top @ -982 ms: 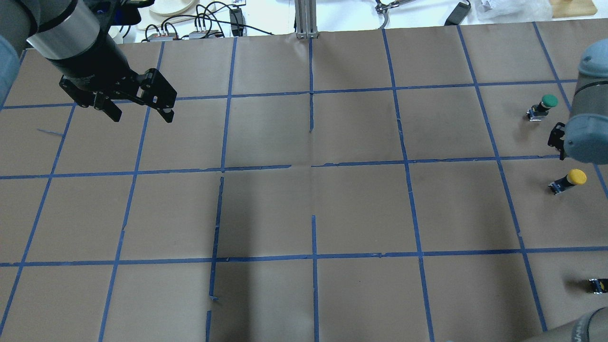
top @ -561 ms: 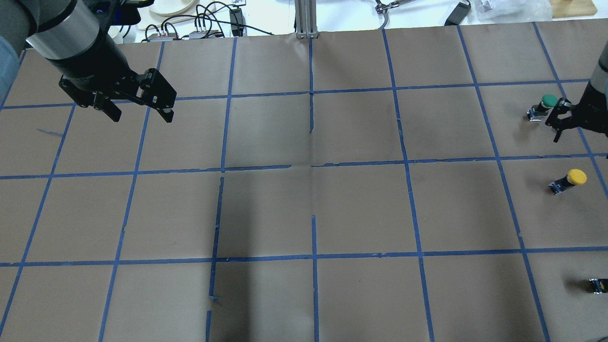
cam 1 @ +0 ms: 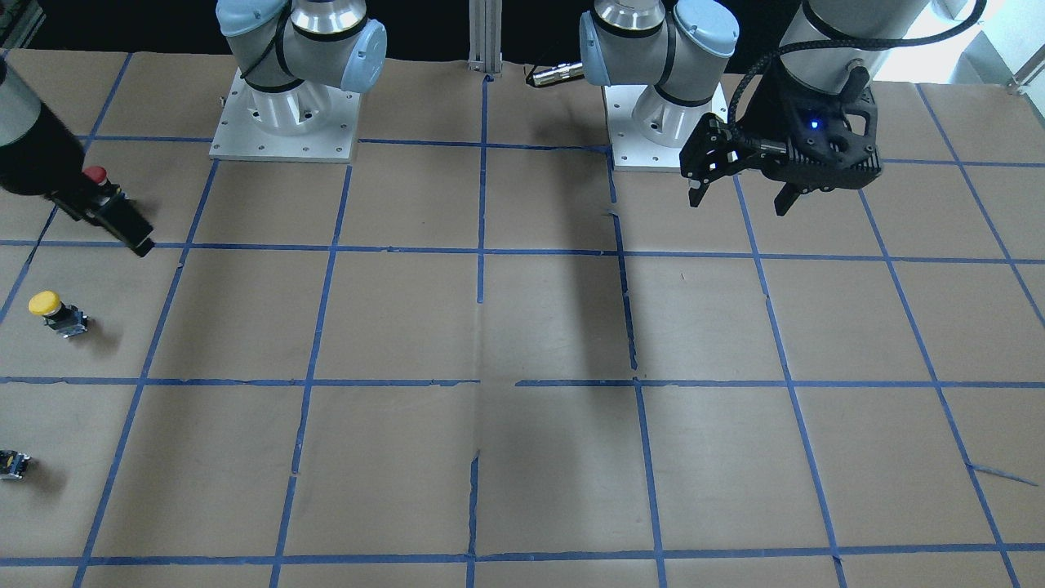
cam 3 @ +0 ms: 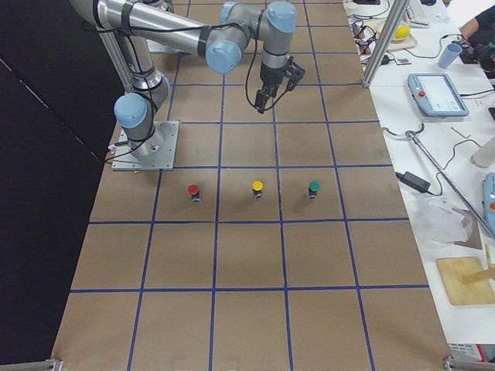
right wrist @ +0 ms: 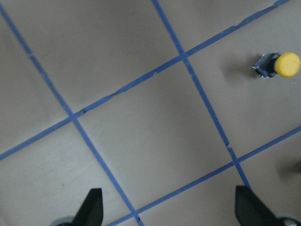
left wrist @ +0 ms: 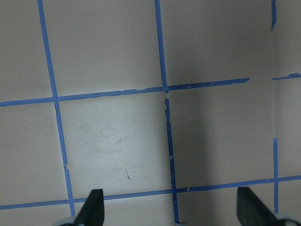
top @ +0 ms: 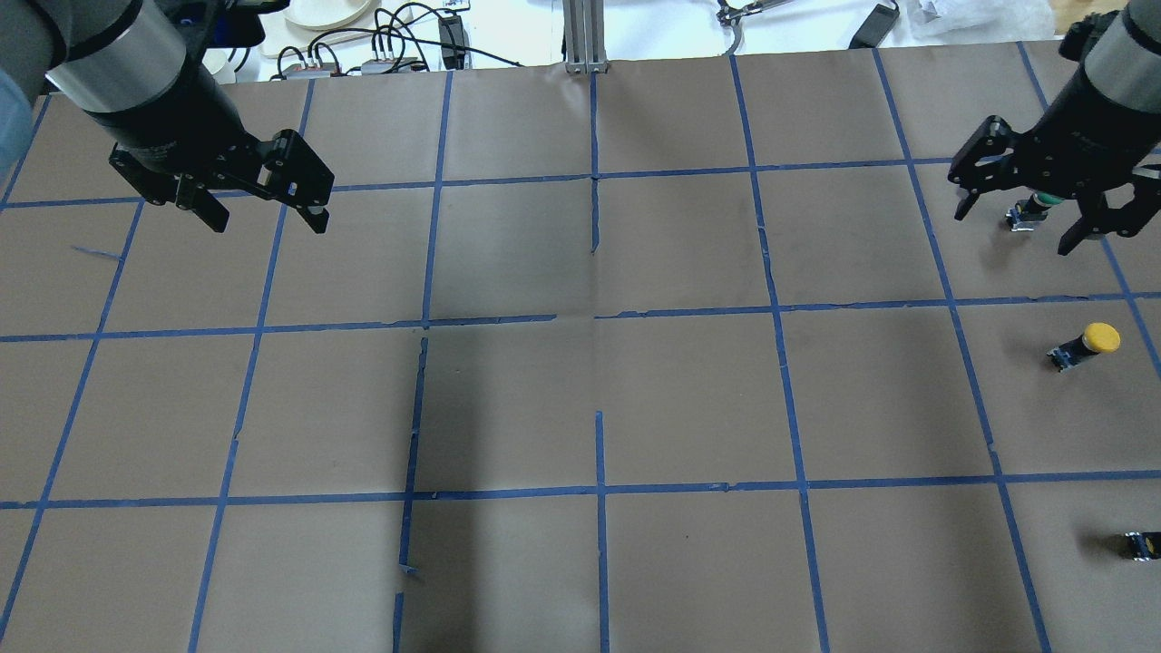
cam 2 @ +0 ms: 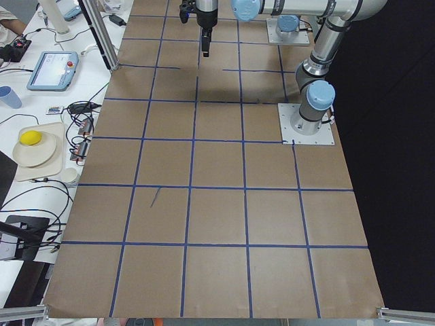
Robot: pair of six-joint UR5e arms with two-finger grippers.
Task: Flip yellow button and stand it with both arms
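The yellow button [top: 1088, 345] rests on the brown paper at the table's right side, cap up in the exterior right view [cam 3: 257, 188]. It also shows in the front view [cam 1: 53, 312]. My right gripper [top: 1013, 229] is open and empty, raised above the table and apart from the yellow button. In the right wrist view [right wrist: 169, 209] the yellow button [right wrist: 280, 65] lies at the upper right, far from the fingers. My left gripper [top: 268, 218] is open and empty, raised over the table's far left. The left wrist view [left wrist: 170, 207] shows only taped paper.
A green button [cam 3: 313, 188] and a red button [cam 3: 193, 189] flank the yellow one. My right gripper partly covers the green button [top: 1045, 198]. A small black body [top: 1138, 544] sits at the right edge. Cables [top: 381, 45] lie beyond the far edge.
My right arm has swung in from the right edge. Its open gripper now hangs over the green button in the overhead view. The left gripper and the yellow button have hardly moved.
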